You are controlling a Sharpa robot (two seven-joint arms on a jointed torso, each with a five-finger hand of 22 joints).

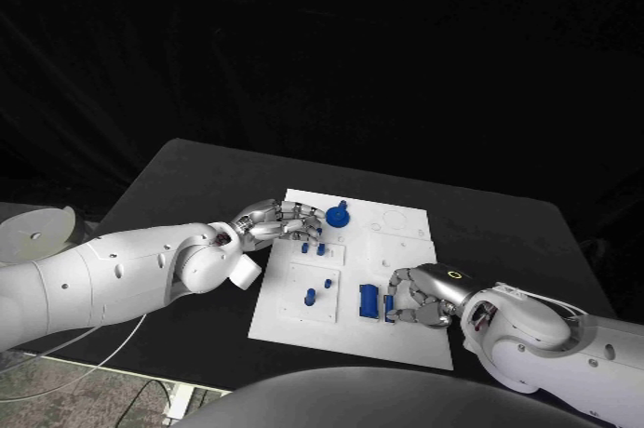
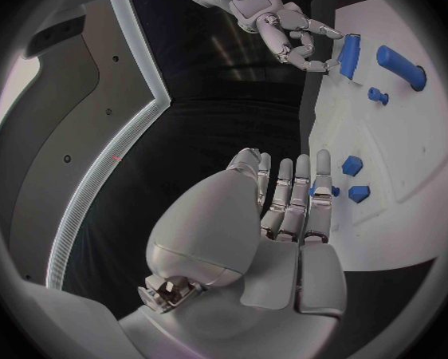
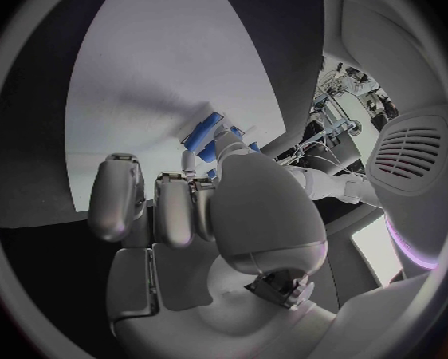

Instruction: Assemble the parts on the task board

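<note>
Right hand (image 1: 422,298) fingers curled, pinching blue part (image 1: 391,306) on task board (image 1: 403,251).

Left hand (image 2: 269,239) over task board (image 2: 414,136)

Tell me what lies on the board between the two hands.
In the head view, two small blue pegs and a blue piece stand between left hand and right hand.

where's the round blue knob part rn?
Head view: the round blue knob part sits at the white task board's far edge, just beyond the left hand's fingertips.
</note>
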